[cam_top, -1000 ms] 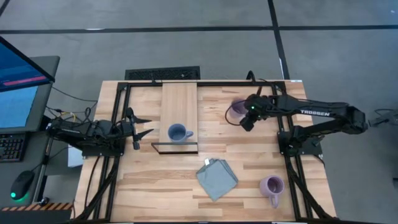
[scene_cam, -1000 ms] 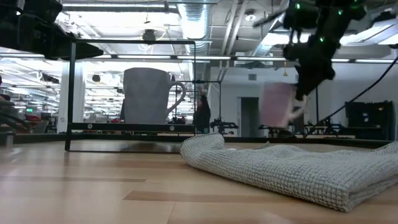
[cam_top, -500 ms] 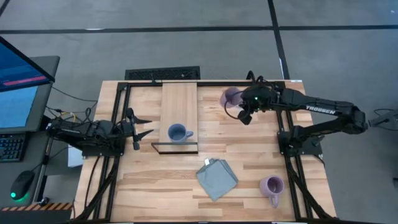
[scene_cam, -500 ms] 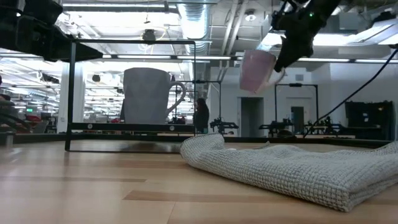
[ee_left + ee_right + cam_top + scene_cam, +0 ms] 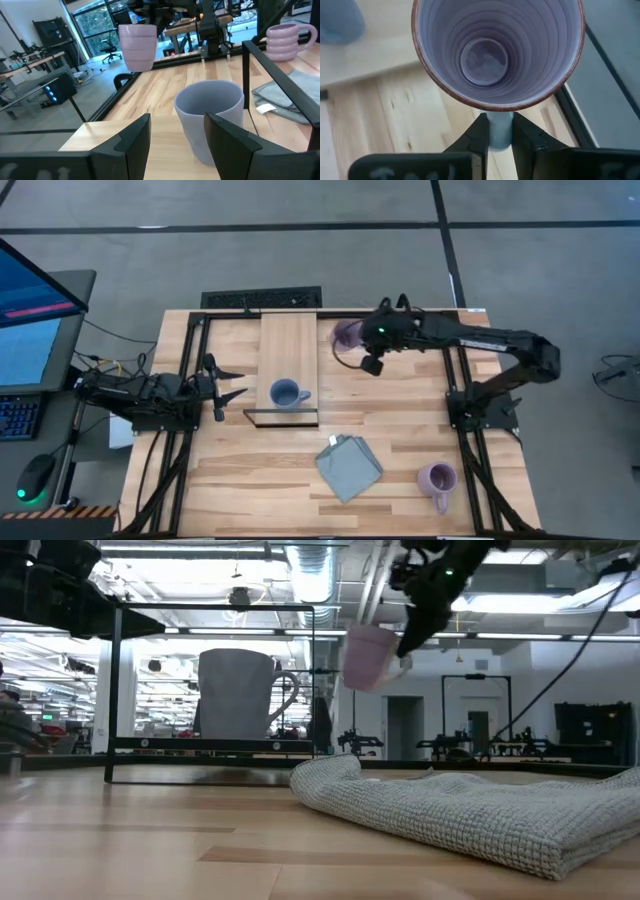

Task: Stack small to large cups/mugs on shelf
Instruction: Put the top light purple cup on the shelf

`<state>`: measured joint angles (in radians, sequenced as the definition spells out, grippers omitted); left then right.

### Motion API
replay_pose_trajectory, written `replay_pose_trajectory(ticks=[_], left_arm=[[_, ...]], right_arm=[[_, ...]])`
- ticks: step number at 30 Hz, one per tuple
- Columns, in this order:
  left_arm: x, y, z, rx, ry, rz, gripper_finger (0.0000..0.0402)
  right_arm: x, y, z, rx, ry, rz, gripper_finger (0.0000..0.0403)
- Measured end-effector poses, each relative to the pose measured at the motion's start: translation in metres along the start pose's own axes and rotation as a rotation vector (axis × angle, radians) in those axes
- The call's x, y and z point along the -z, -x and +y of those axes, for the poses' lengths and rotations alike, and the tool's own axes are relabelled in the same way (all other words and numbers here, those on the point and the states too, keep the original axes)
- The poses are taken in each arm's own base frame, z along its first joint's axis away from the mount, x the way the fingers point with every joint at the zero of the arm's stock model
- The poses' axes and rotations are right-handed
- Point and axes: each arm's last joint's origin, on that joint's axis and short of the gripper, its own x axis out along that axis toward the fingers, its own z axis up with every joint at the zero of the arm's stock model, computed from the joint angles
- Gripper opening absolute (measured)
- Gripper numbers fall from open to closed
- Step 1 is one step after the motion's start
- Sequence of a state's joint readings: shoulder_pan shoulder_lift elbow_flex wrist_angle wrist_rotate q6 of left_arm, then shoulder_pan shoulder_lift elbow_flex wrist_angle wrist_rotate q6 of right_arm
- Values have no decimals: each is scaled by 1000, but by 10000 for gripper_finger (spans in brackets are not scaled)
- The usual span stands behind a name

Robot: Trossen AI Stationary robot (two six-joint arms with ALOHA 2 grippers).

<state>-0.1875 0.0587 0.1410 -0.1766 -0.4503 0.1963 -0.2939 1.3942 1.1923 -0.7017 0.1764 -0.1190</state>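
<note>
Pinching the handle of a lilac mug (image 5: 346,334) between its closed fingers (image 5: 479,134), the right gripper (image 5: 366,352) holds it in the air off the table, just beside the right edge of the shelf (image 5: 288,342) near its far end; the mug's mouth faces the wrist camera. The blue mug (image 5: 285,393) stands upright on the shelf near its dark front edge, and the second lilac mug (image 5: 436,478) sits on the table (image 5: 400,430) at the near right, to the right of the folded grey-blue cloth (image 5: 349,467). The left gripper (image 5: 228,382) waits at the left of the shelf, fingers spread, pointing at the blue mug.
</note>
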Motion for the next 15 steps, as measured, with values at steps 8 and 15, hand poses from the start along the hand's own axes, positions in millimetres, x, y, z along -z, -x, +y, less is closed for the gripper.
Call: replay_pose_trajectory(ticks=[8,15], left_arm=[[0,0,0,0,-1,0,177],[0,0,0,0,0,1,177]], right_arm=[[-50,-23,9,-96,140,-38,71],[-83,-38,27,-169,256,-47,71]])
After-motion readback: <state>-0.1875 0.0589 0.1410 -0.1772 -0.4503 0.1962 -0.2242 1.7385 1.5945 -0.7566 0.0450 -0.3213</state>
